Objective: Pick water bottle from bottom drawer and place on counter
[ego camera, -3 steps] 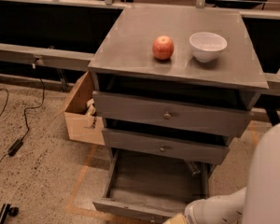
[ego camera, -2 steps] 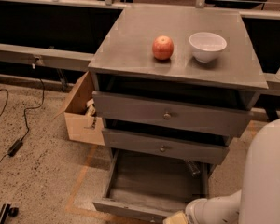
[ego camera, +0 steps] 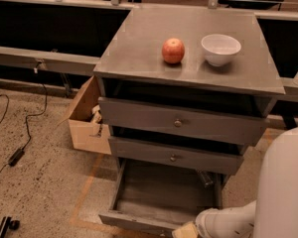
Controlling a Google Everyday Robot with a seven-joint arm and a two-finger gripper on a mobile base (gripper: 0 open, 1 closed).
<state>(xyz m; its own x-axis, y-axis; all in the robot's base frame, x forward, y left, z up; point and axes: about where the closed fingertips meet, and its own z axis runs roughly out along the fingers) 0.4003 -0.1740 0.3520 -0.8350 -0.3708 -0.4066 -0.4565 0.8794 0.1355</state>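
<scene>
The bottom drawer point(ego camera: 139, 221) is pulled open below two partly open knobbed drawers. The water bottle point(ego camera: 204, 178) lies at the drawer's back right corner, partly hidden under the middle drawer. The counter point(ego camera: 139, 48) carries a red apple point(ego camera: 173, 50) and a white bowl point(ego camera: 220, 49). My white arm point(ego camera: 223, 221) reaches down past the drawer's front right corner at the bottom edge of the camera view. The gripper itself is partly in view at that edge.
An open cardboard box point(ego camera: 87, 118) stands on the floor left of the cabinet. Black cables point(ego camera: 17, 152) run across the floor at far left. My white body point(ego camera: 285, 182) fills the lower right. Dark shelving runs behind the cabinet.
</scene>
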